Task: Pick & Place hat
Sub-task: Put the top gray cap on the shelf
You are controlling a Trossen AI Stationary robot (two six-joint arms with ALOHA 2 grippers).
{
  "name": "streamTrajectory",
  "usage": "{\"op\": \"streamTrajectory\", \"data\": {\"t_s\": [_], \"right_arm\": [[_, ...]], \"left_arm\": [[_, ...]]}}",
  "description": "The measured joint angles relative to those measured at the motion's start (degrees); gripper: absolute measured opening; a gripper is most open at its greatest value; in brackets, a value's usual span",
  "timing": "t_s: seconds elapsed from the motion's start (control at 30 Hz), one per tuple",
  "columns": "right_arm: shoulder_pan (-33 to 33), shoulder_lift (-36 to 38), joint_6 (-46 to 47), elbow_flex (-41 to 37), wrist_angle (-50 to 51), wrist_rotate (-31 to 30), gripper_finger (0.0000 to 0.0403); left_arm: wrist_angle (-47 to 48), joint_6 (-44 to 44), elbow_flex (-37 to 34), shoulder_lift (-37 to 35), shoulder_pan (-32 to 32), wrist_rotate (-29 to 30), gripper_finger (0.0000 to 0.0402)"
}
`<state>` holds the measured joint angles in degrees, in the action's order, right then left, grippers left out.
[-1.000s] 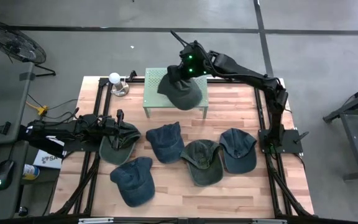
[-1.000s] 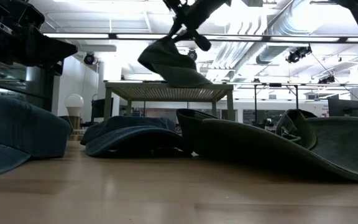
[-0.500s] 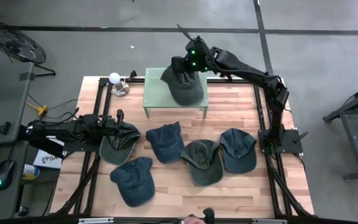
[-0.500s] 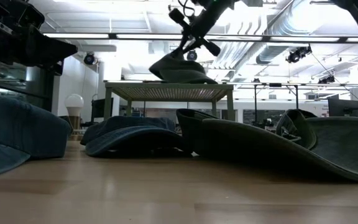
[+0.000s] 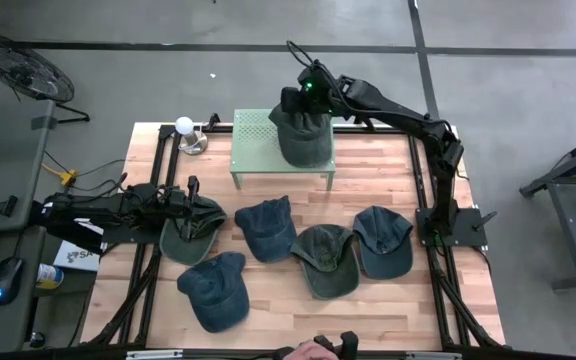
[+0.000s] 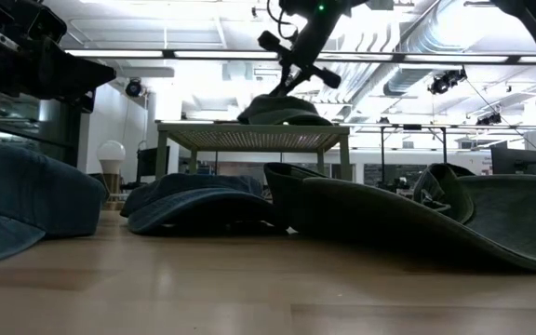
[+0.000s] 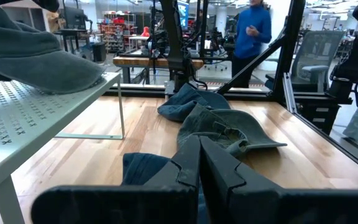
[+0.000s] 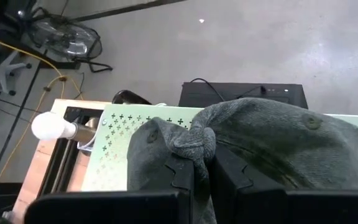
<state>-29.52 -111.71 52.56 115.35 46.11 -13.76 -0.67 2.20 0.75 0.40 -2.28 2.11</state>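
A grey-green cap (image 5: 305, 140) lies on the pale green perforated stand (image 5: 253, 135) at the table's far edge; the low view shows the cap (image 6: 282, 110) on the stand top (image 6: 249, 130). My right gripper (image 5: 303, 95) stands over the cap's far end, shut on it; the right wrist view has the gripper (image 8: 202, 171) and cap (image 8: 278, 143) close up. My left gripper (image 5: 192, 186) waits at the table's left, shut (image 7: 199, 165), above an olive cap (image 5: 190, 235). My right gripper pinches a bunched fold of the cap's crown cloth (image 8: 194, 142) between its two fingers, at the cap's far end. The fingers come from above, slanting down from the right. The cap rests on the stand top, its body spread toward the near edge.
Several more caps lie on the wood in front of the stand: blue ones (image 5: 266, 226) (image 5: 215, 288), an olive one (image 5: 326, 258) and a dark teal one (image 5: 383, 240). A white bulb (image 5: 185, 127) stands left of the stand. A person's hand (image 5: 313, 350) shows at the near edge.
My right gripper has moved down and toward the far edge, still shut on the cap. The cap, which hung tilted above the stand a second ago, now lies on the stand top with its crown still pinched.
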Motion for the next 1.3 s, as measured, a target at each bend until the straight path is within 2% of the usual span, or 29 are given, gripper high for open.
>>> {"op": "streamTrajectory", "data": {"t_s": [0.57,1.03,1.3], "right_arm": [[-0.48,-2.95,2.76,0.07,2.74,-2.15,0.0018],[-0.53,-3.43,4.01,0.07,2.60,-1.66,0.0027],[-0.53,-3.49,0.89,0.07,2.70,-1.33,0.0074]], "left_arm": [[0.01,0.02,0.00,0.01,0.00,0.00,0.0005],[0.00,0.02,0.00,0.01,0.00,0.00,0.0005],[0.01,0.02,0.00,0.01,0.00,0.00,0.0005]]}}
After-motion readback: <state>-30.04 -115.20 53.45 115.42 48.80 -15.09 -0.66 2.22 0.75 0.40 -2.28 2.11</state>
